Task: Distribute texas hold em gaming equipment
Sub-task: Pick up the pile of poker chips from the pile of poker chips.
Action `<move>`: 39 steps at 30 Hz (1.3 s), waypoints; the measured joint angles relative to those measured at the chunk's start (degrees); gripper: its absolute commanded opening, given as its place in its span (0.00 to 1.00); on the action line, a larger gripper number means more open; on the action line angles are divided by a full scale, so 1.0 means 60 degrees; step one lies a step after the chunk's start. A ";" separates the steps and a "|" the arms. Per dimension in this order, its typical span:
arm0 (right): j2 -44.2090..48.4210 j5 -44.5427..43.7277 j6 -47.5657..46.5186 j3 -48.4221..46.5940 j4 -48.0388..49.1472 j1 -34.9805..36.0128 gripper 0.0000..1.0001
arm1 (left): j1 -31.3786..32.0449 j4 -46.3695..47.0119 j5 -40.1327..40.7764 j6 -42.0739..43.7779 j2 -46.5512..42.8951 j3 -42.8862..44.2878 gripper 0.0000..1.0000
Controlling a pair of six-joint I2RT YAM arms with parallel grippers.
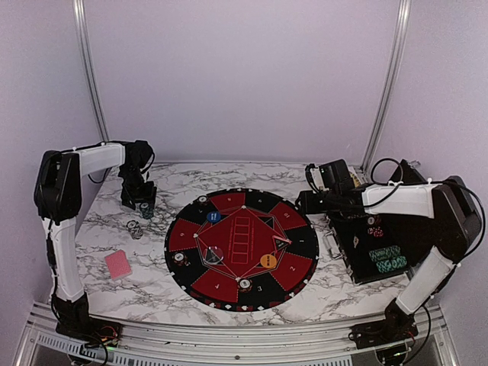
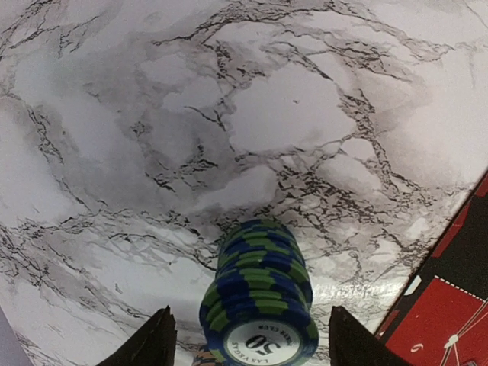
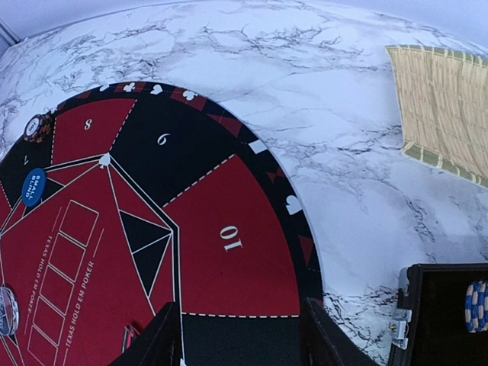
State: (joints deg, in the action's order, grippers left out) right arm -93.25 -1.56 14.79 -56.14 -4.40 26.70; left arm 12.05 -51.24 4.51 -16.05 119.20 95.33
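Marble-patterned bench (image 1: 152, 290) carries everything, with pale lilac walls behind it. Nearest on the left lies a pink-red-backed card (image 1: 118, 264), flat and well apart from the rest. At the centre sits the round black-and-red mat (image 1: 242, 248). A small chip stack (image 1: 245, 284) stands at its near rim, with more spaced around the rim. An orange button (image 1: 268, 260) and a blue button (image 1: 214, 216) lie on the mat's segments. To the right, just beside the mat, the black case (image 1: 358, 263) lies open with rows of chips (image 1: 387, 260) inside.

Farther back on the left, off the mat, a stack of blue-and-green chips (image 2: 259, 293) stands upright on the marble. The left fingers (image 2: 152, 347) straddle it, partly open, and a narrow gap shows on each side, so they grip nothing. Over the mat's far right edge, above the segment marked 10, the right fingers (image 3: 162, 339) hover apart with nothing between them.
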 measured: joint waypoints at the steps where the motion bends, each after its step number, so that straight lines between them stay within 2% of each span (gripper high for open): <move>1: 0.0000 -0.0004 0.0000 0.0004 0.0000 0.0000 0.51 | -0.0004 0.0000 -0.0004 0.0007 0.0073 0.0044 0.67; 18: 0.0000 -0.0080 -0.0011 0.0000 0.0000 0.0000 0.51 | -0.0011 0.0004 -0.0175 0.0033 0.0299 0.0240 0.54; 39: 0.0000 -0.0175 -0.0015 0.0000 -0.0004 0.0000 0.51 | -0.0011 -0.0004 -0.0164 0.0135 0.0419 0.0390 0.47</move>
State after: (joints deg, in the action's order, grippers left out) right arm -93.25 -2.61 14.70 -56.14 -4.43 26.70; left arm 11.99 -51.27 3.53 -15.25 121.71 97.67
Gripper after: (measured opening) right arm 0.514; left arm 0.472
